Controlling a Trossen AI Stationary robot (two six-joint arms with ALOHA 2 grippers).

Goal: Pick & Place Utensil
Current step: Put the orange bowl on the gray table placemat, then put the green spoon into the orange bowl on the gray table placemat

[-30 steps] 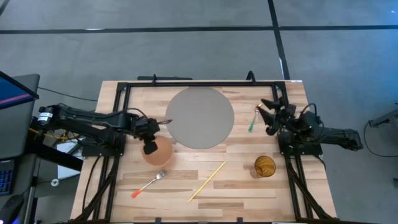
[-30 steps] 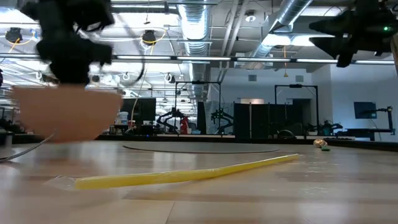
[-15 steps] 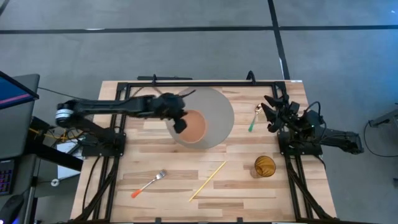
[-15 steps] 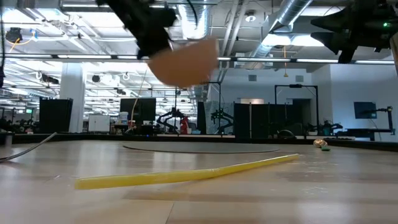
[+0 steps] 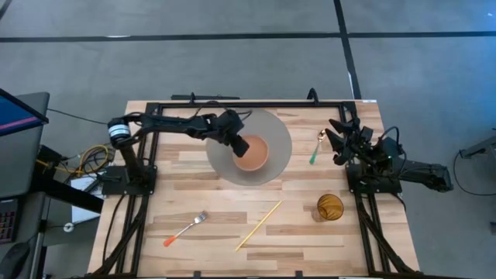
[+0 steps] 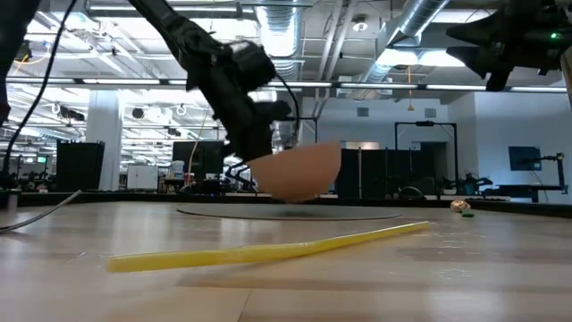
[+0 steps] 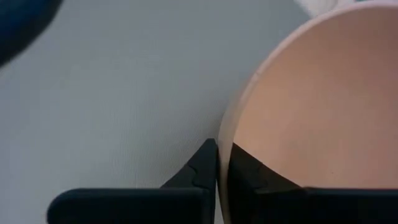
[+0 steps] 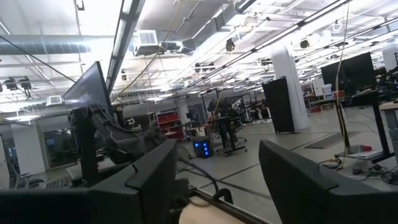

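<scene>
**Left gripper holds bowl over grey mat**

A red-handled fork lies near the table's near-left, a yellow straw just right of it. The left gripper pinches the rim of a tan bowl over the round grey mat. Farther right lie a green-handled spoon and an amber cup. The right gripper, fingers spread, waits at the far right.

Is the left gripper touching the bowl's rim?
Touching. The left wrist view shows the left gripper closed on the bowl, one finger on each side of its rim.
</scene>
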